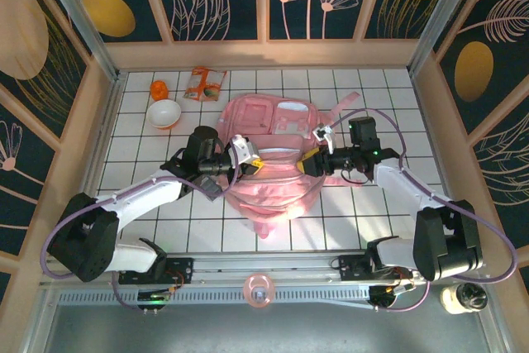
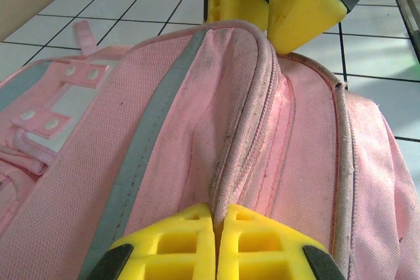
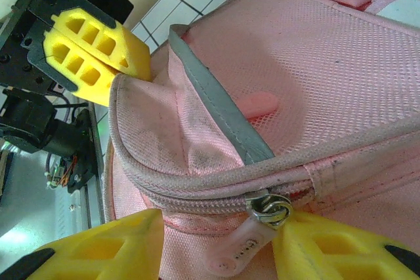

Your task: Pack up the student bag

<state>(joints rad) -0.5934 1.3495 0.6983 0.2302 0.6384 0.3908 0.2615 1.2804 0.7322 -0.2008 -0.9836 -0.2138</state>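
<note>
Mid-table, on the white-tiled table (image 1: 372,113): student bag (image 1: 273,134), lying flat between the two arms, straps trailing toward the far right.

Left gripper (image 2: 216,224): clamped tight on the bag's raised piped seam, pinching the fabric up into a ridge.

Right gripper (image 3: 220,227): jaws apart, one finger on either side of the pale zip pull (image 3: 239,247) dangling from the metal slider (image 3: 269,208); no firm contact visible.

Zip line: long axis running straight from one gripper to the other, roughly left to right across the bag's middle.

Nearer the pull: right arm, plainly.

Probable next need: closing on the pull, then drawing along that axis against the left-hand anchor.
</note>
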